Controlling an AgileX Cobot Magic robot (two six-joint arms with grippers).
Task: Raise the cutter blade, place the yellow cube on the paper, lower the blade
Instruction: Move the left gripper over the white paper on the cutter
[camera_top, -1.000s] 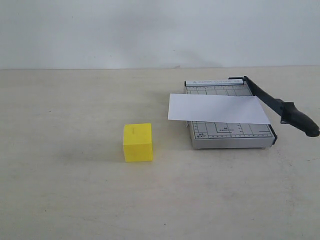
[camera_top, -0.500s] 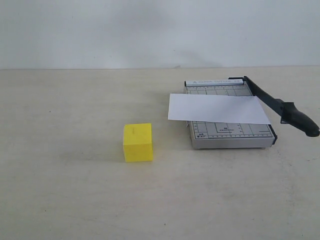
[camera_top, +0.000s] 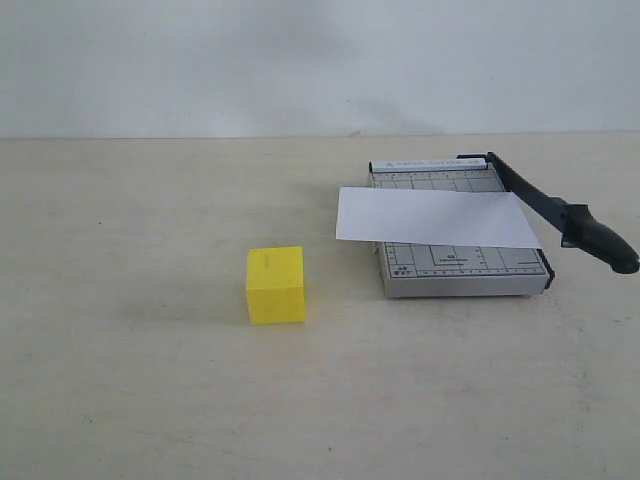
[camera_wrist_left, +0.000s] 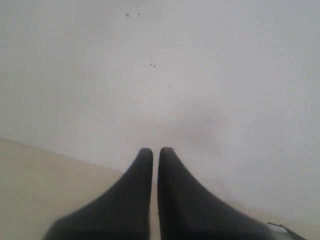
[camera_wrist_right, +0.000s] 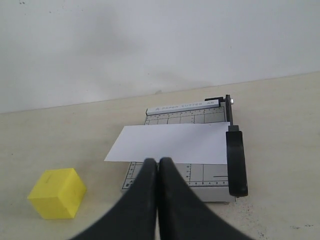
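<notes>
The yellow cube (camera_top: 275, 285) (camera_wrist_right: 56, 193) rests on the beige table, left of the grey cutter base (camera_top: 460, 262). The white paper (camera_top: 435, 217) (camera_wrist_right: 172, 143) lies across that base and overhangs its left side. The black cutter blade (camera_top: 562, 216) (camera_wrist_right: 235, 150) stands partly raised over the base's right edge, its thick handle sticking out past the near corner. Neither arm shows in the exterior view. My right gripper (camera_wrist_right: 158, 161) is shut and empty, held back from the cutter and facing it. My left gripper (camera_wrist_left: 155, 150) is shut and empty, facing a blank white wall.
A white wall (camera_top: 320, 65) closes off the back of the beige table (camera_top: 140, 380). A dark corner of the cutter shows at the edge of the left wrist view.
</notes>
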